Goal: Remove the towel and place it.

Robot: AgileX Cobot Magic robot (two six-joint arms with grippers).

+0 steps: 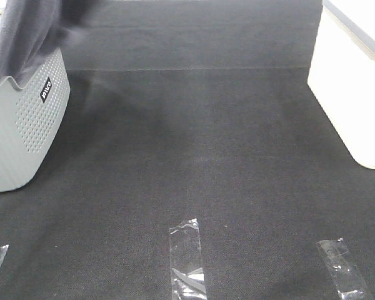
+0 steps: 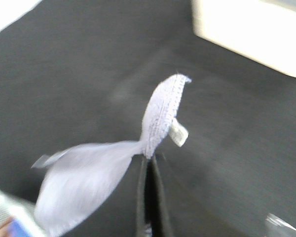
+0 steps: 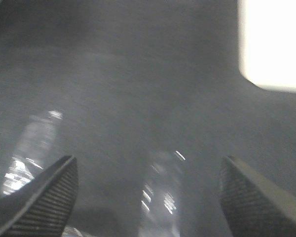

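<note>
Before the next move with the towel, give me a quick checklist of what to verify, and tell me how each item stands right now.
1. Left fingers clamped on the towel: ok, shut on its hemmed edge.
2. Towel clear of the basket: not ok, it hangs down to the rim.
3. Right fingers open and empty: ok, spread wide with nothing between them.
4. Landing spot on the mat: ok, only tape strips lie on it.
5. White bin out of the path: ok, it sits at the far right.
6. Towel's full length: cannot tell, its top is cut off in the high view.
</note>
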